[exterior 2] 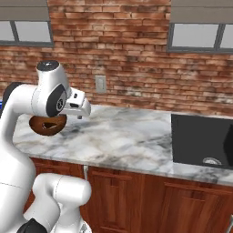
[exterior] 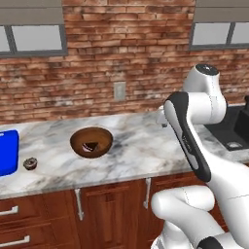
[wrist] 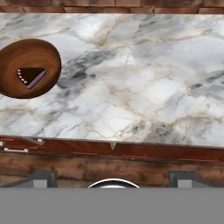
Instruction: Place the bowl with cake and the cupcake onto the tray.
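Blue tray (exterior: 7,151) bare as far as we see; bowl (exterior: 91,141) and cupcake (exterior: 30,163) sit on counter (exterior: 141,146); jaws spread, holding nothing.

Marble counter (exterior: 141,146), brick wall (exterior: 126,53), black sink (exterior 2: 200,141), outlet (exterior: 119,90).

Partly hidden items, as I see them.
Tray (exterior: 7,151) cut by left edge; arm (exterior 2: 45,102) covers the bowl (exterior 2: 42,128).

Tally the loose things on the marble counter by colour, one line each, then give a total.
Brown: 2, the bowl with cake and the cupcake
Blue: 1, the tray
Total: 3
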Controlling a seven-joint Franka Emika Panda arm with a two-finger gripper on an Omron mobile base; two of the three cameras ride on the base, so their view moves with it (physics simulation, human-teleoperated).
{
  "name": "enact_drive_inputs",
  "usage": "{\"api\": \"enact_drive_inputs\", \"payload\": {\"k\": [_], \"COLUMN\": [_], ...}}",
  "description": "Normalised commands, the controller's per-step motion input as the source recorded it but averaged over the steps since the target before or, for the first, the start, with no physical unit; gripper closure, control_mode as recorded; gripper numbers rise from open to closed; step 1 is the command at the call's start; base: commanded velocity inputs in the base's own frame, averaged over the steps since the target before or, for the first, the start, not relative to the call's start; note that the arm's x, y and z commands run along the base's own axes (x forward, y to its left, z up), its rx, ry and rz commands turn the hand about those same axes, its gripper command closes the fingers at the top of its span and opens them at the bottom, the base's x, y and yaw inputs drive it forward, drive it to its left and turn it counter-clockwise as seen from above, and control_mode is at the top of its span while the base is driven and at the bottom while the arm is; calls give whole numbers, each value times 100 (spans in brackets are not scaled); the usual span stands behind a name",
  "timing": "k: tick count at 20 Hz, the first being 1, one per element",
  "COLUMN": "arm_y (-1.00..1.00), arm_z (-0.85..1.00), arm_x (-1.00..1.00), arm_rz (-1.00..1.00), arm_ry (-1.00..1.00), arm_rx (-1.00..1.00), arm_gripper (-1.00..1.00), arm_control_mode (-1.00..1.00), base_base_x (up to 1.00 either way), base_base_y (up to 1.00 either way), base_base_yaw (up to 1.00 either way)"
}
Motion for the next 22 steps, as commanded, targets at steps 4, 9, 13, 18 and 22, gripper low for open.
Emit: {"api": "enact_drive_inputs", "payload": {"k": [4,9,13,18,22], "arm_y": [0,0,0,0,0], "arm_z": [0,0,0,0,0], "arm_x": [0,0,0,0,0], "arm_rz": [0,0,0,0,0], "arm_ry": [0,0,0,0,0], "arm_rx": [0,0,0,0,0], "arm_gripper": [-100,-100,-100,-100,-100], "arm_control_mode": [100,100,100,100,100], "base_base_x": [0,0,0,0,0], "base_base_y": [81,81,79,72,63], "base_base_yaw": [0,0,0,0,0]}}
